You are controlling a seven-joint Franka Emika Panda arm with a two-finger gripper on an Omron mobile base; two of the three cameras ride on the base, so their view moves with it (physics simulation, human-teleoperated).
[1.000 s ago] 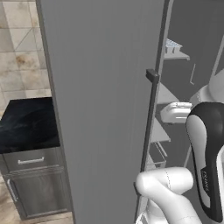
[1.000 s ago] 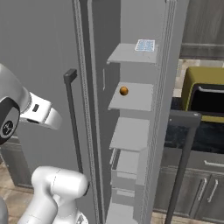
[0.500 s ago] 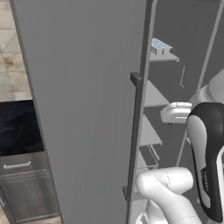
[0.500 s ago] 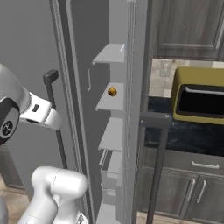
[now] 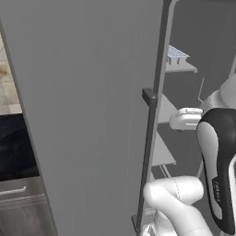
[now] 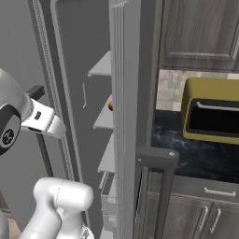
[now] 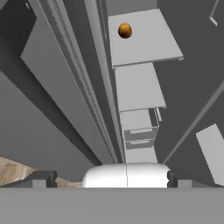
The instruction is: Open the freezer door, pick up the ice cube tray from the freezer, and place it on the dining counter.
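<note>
Ice cube tray (image 5: pixel 177 54) on upper shelf, orange ball (image 7: pixel 125 30) below

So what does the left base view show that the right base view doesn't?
Left base view: the ice cube tray on an upper freezer shelf, and the broad outer face of the closed door beside the open freezer.

Right base view: a small orange ball on a middle shelf, a yellow microwave-like appliance on the black counter, and dark upper cabinets.

Both: the freezer's light grey shelves and the white arm.
</note>
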